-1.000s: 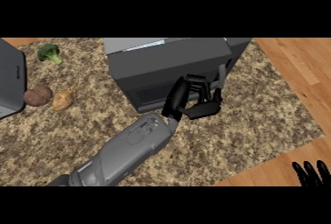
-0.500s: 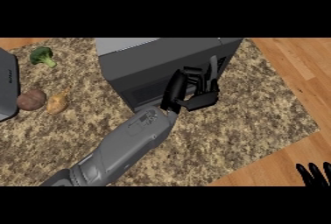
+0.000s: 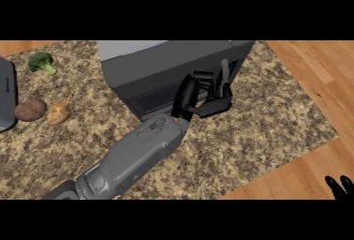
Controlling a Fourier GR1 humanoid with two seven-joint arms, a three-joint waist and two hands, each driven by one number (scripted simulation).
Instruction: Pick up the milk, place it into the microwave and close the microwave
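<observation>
The dark grey microwave [image 3: 166, 63] stands at the top middle of the speckled counter, and its front face looks flush, with no open door showing. My left hand [image 3: 204, 96] comes in from the lower left on a long grey forearm and lies against the microwave's front right part, fingers curled beside the door handle and thumb below. No milk shows anywhere in the view. My right hand [image 3: 339, 187] rests at the lower right corner, open, fingers up.
A broccoli [image 3: 43, 62] lies at the upper left. Below it sit a brown potato [image 3: 29, 109] and an orange-brown one [image 3: 59, 113]. A dark grey object [image 3: 5, 93] cuts in at the left edge. Wooden floor borders the counter on the right.
My left hand has shifted a little up and left in the view, with the fingers still curled. The right hand has shifted a little further toward the lower right corner, partly out of view.
</observation>
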